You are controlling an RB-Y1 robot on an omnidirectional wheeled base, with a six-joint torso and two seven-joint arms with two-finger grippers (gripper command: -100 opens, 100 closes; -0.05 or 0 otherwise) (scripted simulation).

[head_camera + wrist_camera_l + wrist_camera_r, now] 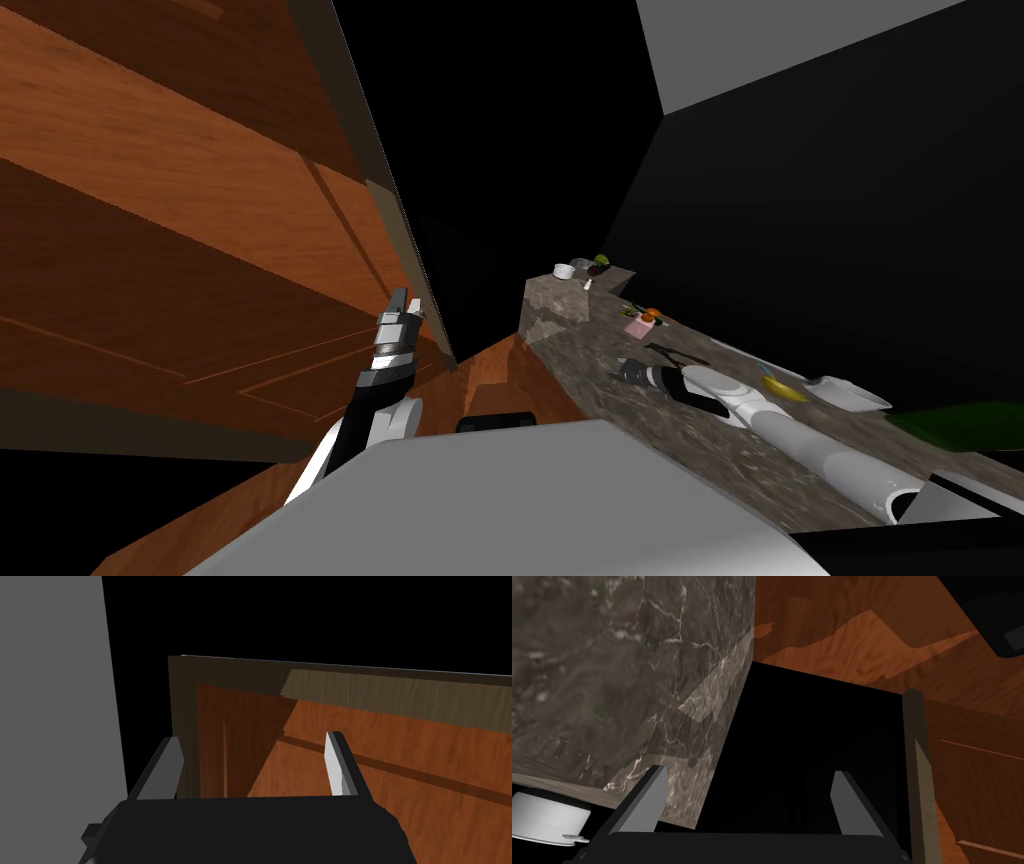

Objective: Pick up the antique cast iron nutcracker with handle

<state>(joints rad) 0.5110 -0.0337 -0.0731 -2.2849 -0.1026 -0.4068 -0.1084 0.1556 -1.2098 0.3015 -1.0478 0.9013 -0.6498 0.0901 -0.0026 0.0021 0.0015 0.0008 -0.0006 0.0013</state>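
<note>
Where the nutcracker [670, 352] lies: on the marble counter [590, 345], a thin dark thing just beyond the right gripper and not touching it; it is too small to tell its parts.
Right gripper [622, 368]: low over the counter at the end of the white forearm, which lies across the stone. In the wrist view, the fingers stand wide apart and hold nothing. Beyond them are the counter's edge and a black area.
Left gripper [251, 738]: raised beside the brown wood panel [200, 250], well apart from the counter. The fingers are spread wide with nothing between them, and they point at the panel's darker edge.
Pink thing [636, 326]: on the counter near the nutcracker, farther from the gripper, with something orange on top.
White bowl [563, 270]: at the counter's far corner, next to a small dark and green thing.
Yellow thing [783, 388]: on the counter beside the right forearm, just beside a white dish [848, 393].
Floor [837, 636]: brown wood, between counter and panel.
</note>
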